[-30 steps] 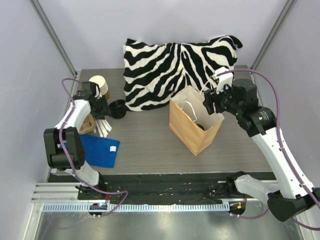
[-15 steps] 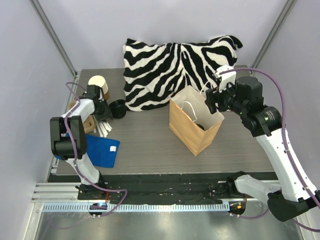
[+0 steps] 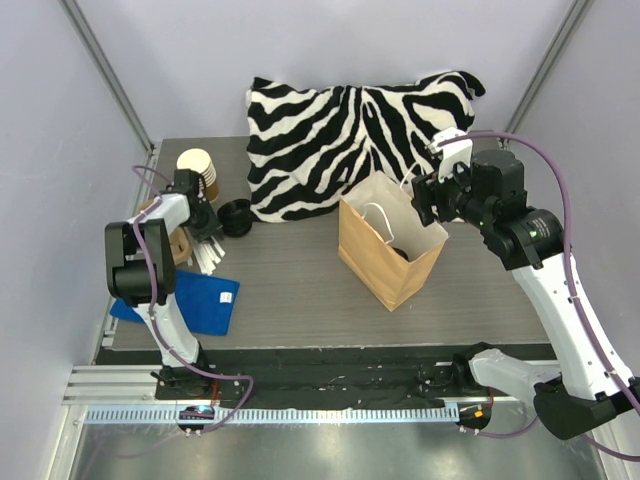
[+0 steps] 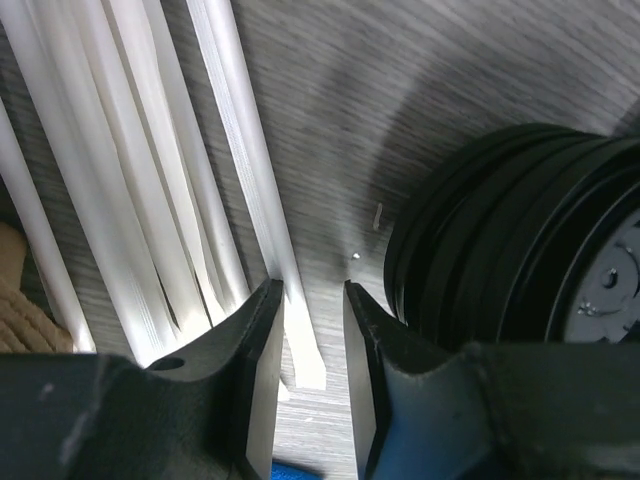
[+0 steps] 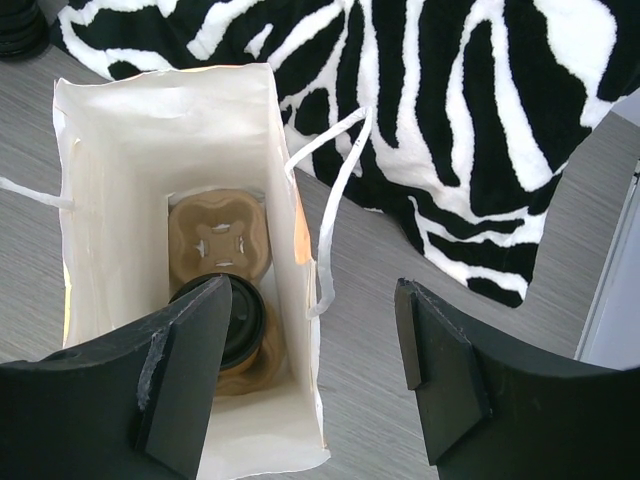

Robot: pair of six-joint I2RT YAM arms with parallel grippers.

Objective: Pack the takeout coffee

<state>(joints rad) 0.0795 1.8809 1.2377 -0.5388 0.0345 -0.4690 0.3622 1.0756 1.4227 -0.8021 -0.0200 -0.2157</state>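
Note:
The takeout coffee, a brown cup under a black lid, stands in a cardboard carrier at the bottom of the brown paper bag. My right gripper hovers open over the bag's right wall, holding nothing; from above it sits at the bag's far right corner. My left gripper is low on the table at the far left, its jaws narrow but apart. The end of one white stick lies between them. The other white sticks fan out to the left.
A stack of black lids stands just right of the left gripper. A stack of lidless paper cups is behind it. A zebra-striped pillow fills the back. A blue cloth lies at the near left.
The left jaws have narrowed around the stick's end, and the left arm has drawn in slightly. The right gripper has opened a little and stayed in place above the bag.

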